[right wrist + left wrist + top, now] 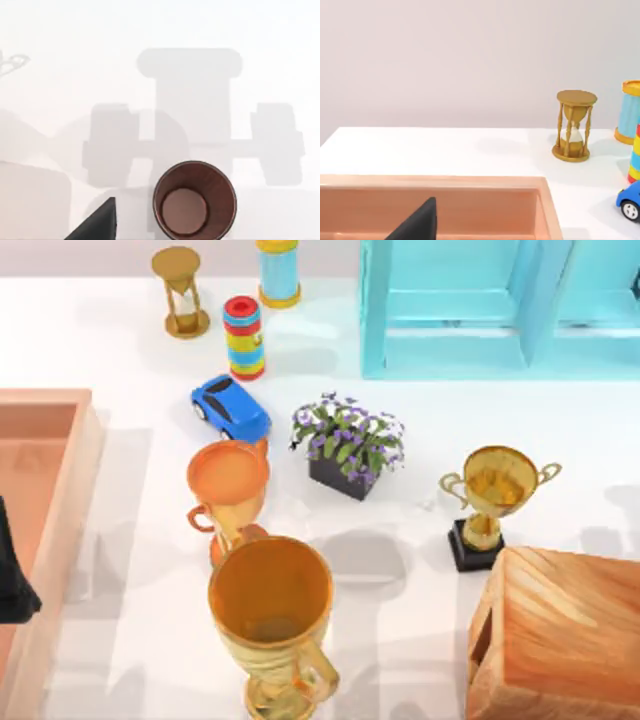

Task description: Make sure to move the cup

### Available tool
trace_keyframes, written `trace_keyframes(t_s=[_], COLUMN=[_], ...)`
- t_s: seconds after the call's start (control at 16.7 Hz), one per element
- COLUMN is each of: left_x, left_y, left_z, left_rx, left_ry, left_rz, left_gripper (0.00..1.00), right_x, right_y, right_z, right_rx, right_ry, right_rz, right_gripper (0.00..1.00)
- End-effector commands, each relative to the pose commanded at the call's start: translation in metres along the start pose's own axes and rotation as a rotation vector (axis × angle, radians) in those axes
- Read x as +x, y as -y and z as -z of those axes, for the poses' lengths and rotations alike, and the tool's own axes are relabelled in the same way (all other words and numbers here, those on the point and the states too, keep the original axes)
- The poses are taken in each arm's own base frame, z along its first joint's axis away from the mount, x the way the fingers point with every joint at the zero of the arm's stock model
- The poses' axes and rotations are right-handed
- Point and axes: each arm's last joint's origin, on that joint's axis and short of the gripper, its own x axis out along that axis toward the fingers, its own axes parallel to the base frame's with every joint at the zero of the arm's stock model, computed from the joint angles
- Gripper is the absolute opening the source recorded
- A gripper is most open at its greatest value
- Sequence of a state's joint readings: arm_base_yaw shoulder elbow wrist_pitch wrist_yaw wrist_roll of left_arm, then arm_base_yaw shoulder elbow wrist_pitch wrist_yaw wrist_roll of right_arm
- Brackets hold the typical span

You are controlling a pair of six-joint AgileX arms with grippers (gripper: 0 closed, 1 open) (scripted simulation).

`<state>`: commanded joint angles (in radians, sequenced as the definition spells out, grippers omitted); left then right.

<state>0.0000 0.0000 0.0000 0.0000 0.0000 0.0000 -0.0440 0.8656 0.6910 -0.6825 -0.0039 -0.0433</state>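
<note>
Clearly the right arm is nearer: the brown cup (194, 202) stands upright on the white table (260, 30), just beside the right gripper (97, 225), its mouth facing the wrist, so I judge a straight descent suits. Whether that claw is apart or together I cannot tell. Farther off, the left gripper (12, 575) sits parked at the top view's left edge over the peach tray (62, 500), its state equally unclear.

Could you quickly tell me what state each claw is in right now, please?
Left claw, over the tray: cannot be told.
Right claw, near the brown cup: cannot be told.
</note>
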Motion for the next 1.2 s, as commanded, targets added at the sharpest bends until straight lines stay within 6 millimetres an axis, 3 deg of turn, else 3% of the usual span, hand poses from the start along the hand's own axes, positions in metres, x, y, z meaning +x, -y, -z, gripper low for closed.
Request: trace_keyframes(t_s=[0.3, 0.6, 0.84, 1.2], left_x=[0.000, 0.000, 0.000, 0.000], left_y=[0.000, 0.000, 0.000, 0.000], left_z=[0.000, 0.000, 0.000, 0.000], left_rx=[0.000, 0.000, 0.000, 0.000], left_ry=[0.000, 0.000, 0.000, 0.000], left_rz=[0.000, 0.000, 0.000, 0.000], left_gripper=[1.00, 1.00, 1.00, 1.00], right_x=[0.029, 0.062, 0.070, 0.078], right_y=[0.007, 0.013, 0.015, 0.014], right_z=[-0.052, -0.083, -0.089, -0.083], right_rx=[0.004, 0.008, 0.010, 0.011], right_ry=[-0.404, -0.660, -0.715, -0.717], right_rz=[-0.008, -0.020, -0.024, -0.024], right_gripper=[1.00, 1.00, 1.00, 1.00])
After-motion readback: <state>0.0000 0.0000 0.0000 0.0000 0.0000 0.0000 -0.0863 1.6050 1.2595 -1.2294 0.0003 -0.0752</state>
